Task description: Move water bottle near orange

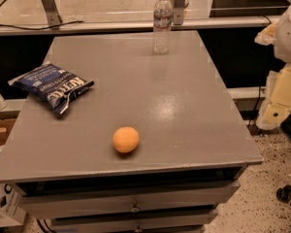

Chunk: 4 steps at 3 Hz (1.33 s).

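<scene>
The water bottle [162, 22] is clear plastic with a white cap and a label band with red. It stands upright at the far edge of the grey table [184, 110], right of centre. The orange [125, 140] is round and plain. It lies near the table's front edge, left of centre, far from the bottle. My gripper is in view. Its yellowish fingers and a white rounded part of the arm [290, 30] show at the right edge, off the table and well away from both objects.
A blue chip bag [52, 86] lies on the table's left side. Drawers [131, 198] sit under the tabletop. My yellowish gripper fingers are beside the table on the right. A chair wheel [283, 194] is on the speckled floor.
</scene>
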Each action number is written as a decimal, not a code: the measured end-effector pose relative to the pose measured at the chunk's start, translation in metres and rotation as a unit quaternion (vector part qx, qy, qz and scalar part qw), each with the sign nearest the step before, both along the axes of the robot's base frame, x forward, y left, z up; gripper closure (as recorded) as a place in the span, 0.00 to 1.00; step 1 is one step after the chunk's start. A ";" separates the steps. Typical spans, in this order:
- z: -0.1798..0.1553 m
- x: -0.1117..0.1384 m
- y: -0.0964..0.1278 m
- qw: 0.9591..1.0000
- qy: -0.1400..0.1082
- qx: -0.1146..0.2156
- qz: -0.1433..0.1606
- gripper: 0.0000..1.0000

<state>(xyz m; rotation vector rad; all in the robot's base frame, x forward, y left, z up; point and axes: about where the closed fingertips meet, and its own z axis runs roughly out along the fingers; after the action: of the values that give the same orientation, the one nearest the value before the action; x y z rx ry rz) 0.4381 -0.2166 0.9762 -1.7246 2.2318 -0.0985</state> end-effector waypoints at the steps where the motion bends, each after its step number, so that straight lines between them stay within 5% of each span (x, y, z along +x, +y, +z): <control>1: 0.000 0.000 0.000 1.000 0.000 0.000 0.000 0.00; 2: 0.004 0.001 0.000 1.000 -0.005 0.007 -0.004 0.00; 3: -0.026 0.024 0.009 0.999 0.002 0.038 -0.011 0.00; 4: -0.080 0.072 0.028 0.995 0.014 0.092 -0.026 0.00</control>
<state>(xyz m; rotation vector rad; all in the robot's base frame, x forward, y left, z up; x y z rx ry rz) 0.5105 -0.1882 0.8961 -1.5803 2.2296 0.1167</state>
